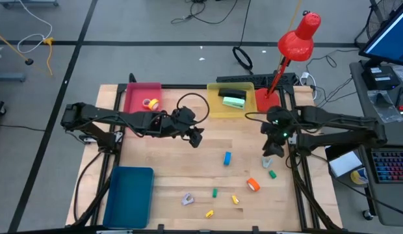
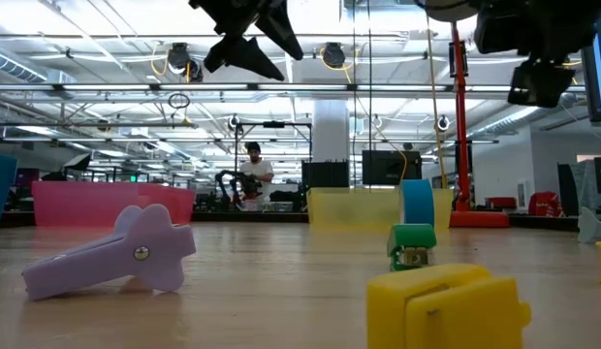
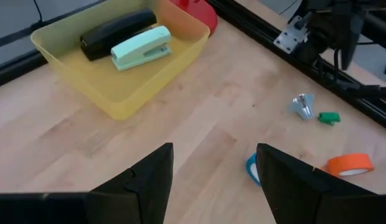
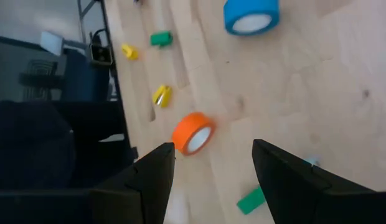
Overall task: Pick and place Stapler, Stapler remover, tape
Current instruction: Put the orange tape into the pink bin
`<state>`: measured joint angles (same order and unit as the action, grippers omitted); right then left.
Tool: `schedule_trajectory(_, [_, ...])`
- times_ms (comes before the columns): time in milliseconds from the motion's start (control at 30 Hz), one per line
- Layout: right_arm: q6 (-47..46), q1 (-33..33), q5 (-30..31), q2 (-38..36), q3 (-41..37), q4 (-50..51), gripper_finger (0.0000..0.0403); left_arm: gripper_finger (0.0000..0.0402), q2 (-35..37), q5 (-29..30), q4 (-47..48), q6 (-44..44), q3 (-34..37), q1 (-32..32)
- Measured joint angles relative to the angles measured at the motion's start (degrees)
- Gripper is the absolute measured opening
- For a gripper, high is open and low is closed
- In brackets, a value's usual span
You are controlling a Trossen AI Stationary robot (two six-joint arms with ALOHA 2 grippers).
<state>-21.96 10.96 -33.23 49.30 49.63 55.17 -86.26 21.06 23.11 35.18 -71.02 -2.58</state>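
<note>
Both grippers hang open above the table and touch nothing. My left gripper [image 1: 196, 139] [image 3: 215, 180] is near the table's middle, just short of the yellow bin [image 1: 213, 107], in which a black stapler [image 3: 117, 32] and a mint stapler [image 3: 142, 47] lie. My right gripper [image 1: 274, 148] [image 4: 213, 180] is over the right side, above a pale-blue stapler remover [image 1: 268, 162]. The blue tape roll [image 1: 227, 158] and the orange roll [image 1: 253, 185] rest on the wood. A purple stapler remover [image 1: 188, 199] lies near the front edge. A yellow roll [image 1: 151, 103] sits in the pink bin [image 1: 133, 97]. I see no red roll.
A blue bin [image 1: 130, 195] stands at the near left corner. Small green blocks [image 1: 272, 174] [image 1: 214, 192] and yellow blocks [image 1: 234, 199] [image 1: 209, 213] lie scattered near the front. A red desk lamp [image 1: 298, 40] rises at the far right corner. A person [image 2: 252, 173] stands far behind the table.
</note>
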Motion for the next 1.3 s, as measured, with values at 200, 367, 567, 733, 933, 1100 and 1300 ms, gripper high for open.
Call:
schedule_trajectory(200, [-3.0, -3.2, 0.2, -2.0, 0.0, -0.6, 0.0208, 0.0225, 0.0, 0.0, -2.5, -1.9, 0.1, 0.7])
schedule_trajectory(367, [-6.5, -3.3, 3.8, -1.8, 0.0, -3.3, 0.0208, 0.0225, 0.0, -3.7, -12.8, -3.9, 6.3, 1.3])
schedule_trajectory(567, [-10.2, -3.7, 7.3, -1.8, 0.0, -9.7, 0.0208, 0.0225, 0.0, -8.2, -26.9, -2.5, 16.9, 1.8])
schedule_trajectory(733, [-15.1, -8.4, 11.0, -2.0, 0.0, -13.6, 0.0208, 0.0225, 0.4, -12.6, -34.3, -2.5, 22.5, 1.8])
schedule_trajectory(933, [-24.7, -19.8, 20.7, 0.4, 0.0, -12.4, 0.0208, 0.0225, 0.5, -17.2, -36.6, -2.8, 25.2, 1.8])
schedule_trajectory(1100, [-36.7, -29.5, 26.2, 4.8, 0.0, -12.3, 0.0208, 0.0225, 0.5, -19.6, -36.7, -4.8, 25.2, 1.8])
schedule_trajectory(1300, [-51.5, -37.5, 27.3, 11.7, 0.1, -12.4, 0.0208, 0.0225, 0.5, -21.7, -36.7, -6.9, 25.2, 1.8])
